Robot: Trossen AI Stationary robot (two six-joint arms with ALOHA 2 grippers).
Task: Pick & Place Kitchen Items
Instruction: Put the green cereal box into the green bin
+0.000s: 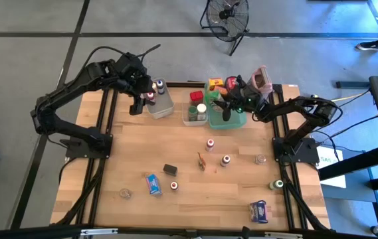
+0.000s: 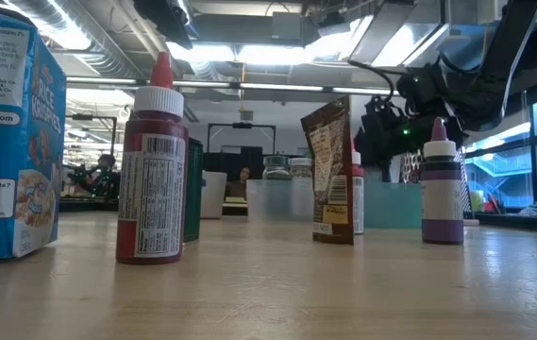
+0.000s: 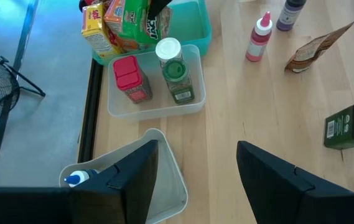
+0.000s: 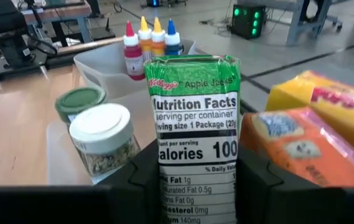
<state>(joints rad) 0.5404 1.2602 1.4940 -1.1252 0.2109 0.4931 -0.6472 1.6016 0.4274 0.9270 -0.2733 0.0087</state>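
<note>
My right gripper is shut on a green Apple Jacks cereal box over the teal tray at the table's far side. An orange box and a yellow box stand next to it. My left gripper hangs open above the far-left clear bin, which holds small colour-capped bottles. A second clear bin holds a red-capped jar and a white-lidded jar. Other small bottles and packets lie scattered on the wooden table. My right gripper pinches the green box by its two narrow sides between its fingers. The fingers come almost level from the table's right side. The box stands upright with its nutrition panel facing the wrist camera. Its lower end is hidden, so whether it rests in the tray cannot be told.
Mid-table stand two small bottles, a brown packet and a dark box. Nearer lie a blue packet, a blue box and a green-lidded jar. A pink-rimmed container stands behind the tray.
</note>
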